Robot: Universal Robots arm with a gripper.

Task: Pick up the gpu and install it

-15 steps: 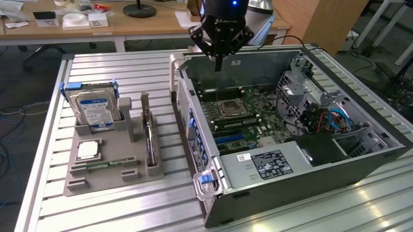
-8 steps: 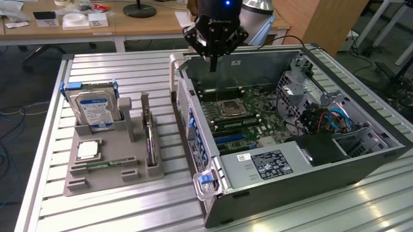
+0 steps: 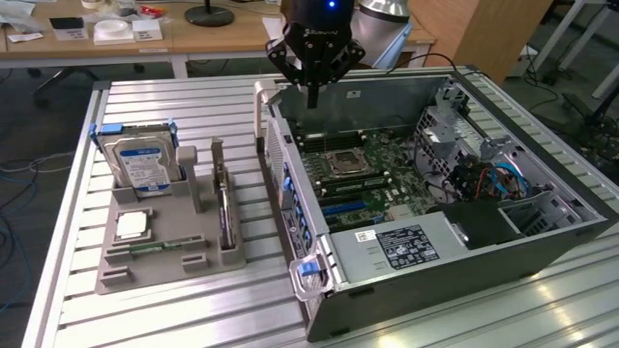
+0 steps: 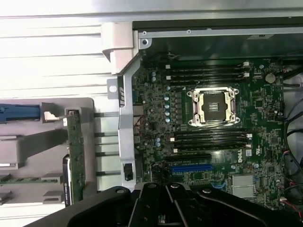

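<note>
Gripper (image 3: 312, 98) is clenched shut on nothing, hovering over the open pc case (image 3: 464, 268). gpu (image 3: 225, 199) sits on edge in the gray holder (image 3: 159, 274) off to its side, so pickup and install both not done yet

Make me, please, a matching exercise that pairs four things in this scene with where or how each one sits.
Things:
1. gpu
2. hard drive
3. end effector
4. CPU socket

Places or states:
A. on the motherboard inside the open case
B. shut and empty, above the case
C. on edge in the gray holder, on the side nearest the case
D. upright in the gray holder, blue-white label showing

Pairs: 1-C; 2-D; 3-B; 4-A
</note>
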